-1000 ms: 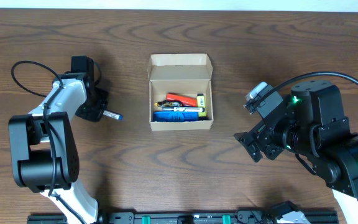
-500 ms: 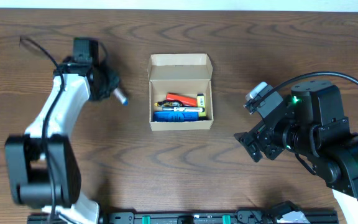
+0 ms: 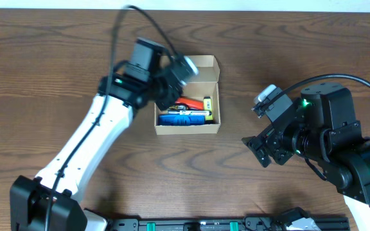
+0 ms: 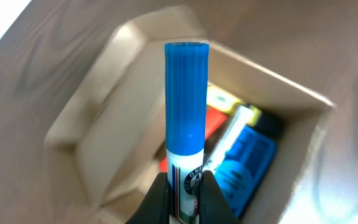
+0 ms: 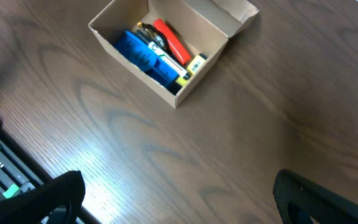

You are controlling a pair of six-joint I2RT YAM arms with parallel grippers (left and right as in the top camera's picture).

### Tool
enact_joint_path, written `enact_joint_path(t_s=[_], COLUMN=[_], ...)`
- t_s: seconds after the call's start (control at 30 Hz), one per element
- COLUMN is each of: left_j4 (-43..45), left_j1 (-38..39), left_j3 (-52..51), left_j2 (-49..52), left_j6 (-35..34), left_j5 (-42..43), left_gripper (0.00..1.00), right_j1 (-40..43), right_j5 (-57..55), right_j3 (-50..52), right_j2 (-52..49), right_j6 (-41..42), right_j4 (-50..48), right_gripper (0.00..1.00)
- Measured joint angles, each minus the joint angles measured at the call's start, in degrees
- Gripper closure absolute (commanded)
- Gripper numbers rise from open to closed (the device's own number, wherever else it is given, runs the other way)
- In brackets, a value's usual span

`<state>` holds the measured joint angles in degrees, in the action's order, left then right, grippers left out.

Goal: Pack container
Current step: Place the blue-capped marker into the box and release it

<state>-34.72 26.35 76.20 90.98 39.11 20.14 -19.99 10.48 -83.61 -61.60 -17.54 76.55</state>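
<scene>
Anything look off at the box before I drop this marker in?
Nothing stands out. The box sits flat with its lid folded back, and the red item and blue item lie lengthwise inside. The left gripper holds the blue-capped marker squarely over the box. No spill or damage shows.

left tool (image 4: 185, 190) outstretched — pinching marker (image 4: 186, 93), right tool (image 3: 257, 151) agape

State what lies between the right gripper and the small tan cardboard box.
Nothing: only bare dark wooden table separates the right gripper from the small tan cardboard box, as the overhead view shows.
</scene>
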Motion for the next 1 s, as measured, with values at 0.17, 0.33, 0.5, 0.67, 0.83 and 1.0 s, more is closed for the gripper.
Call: enact_joint_path(t_s=[0.17,0.33,0.5,0.67,0.83,1.0], left_j4=[-2.4,-4.5,-4.9,-4.9,-4.9,-4.9], left_j1=[2.9,2.9,2.9,2.9,2.9,2.9], left_j3=[0.0,0.0,0.0,0.0,0.0,0.0], left_j2=[0.4,2.3,4.4,5.1,5.1,4.9], left_j6=[13.7,20.0,22.4,23.4,21.8,14.2], left_j5=[0.3,0.2,0.2,0.0,0.0,0.0], left_gripper=[0.94,0.94,0.81,0.55,0.48,0.54], right_j1=[0.0,0.0,0.0,0.0,0.0,0.0], right_j5=[0.0,0.0,0.0,0.0,0.0,0.0], right_j3=[0.0,0.0,0.0,0.0,0.0,0.0], right_j2=[0.0,0.0,0.0,0.0,0.0,0.0], right_j6=[0.0,0.0,0.0,0.0,0.0,0.0], right_j4=[0.0,0.0,0.0,0.0,0.0,0.0], right_gripper=[0.01,0.01,0.01,0.01,0.01,0.01])
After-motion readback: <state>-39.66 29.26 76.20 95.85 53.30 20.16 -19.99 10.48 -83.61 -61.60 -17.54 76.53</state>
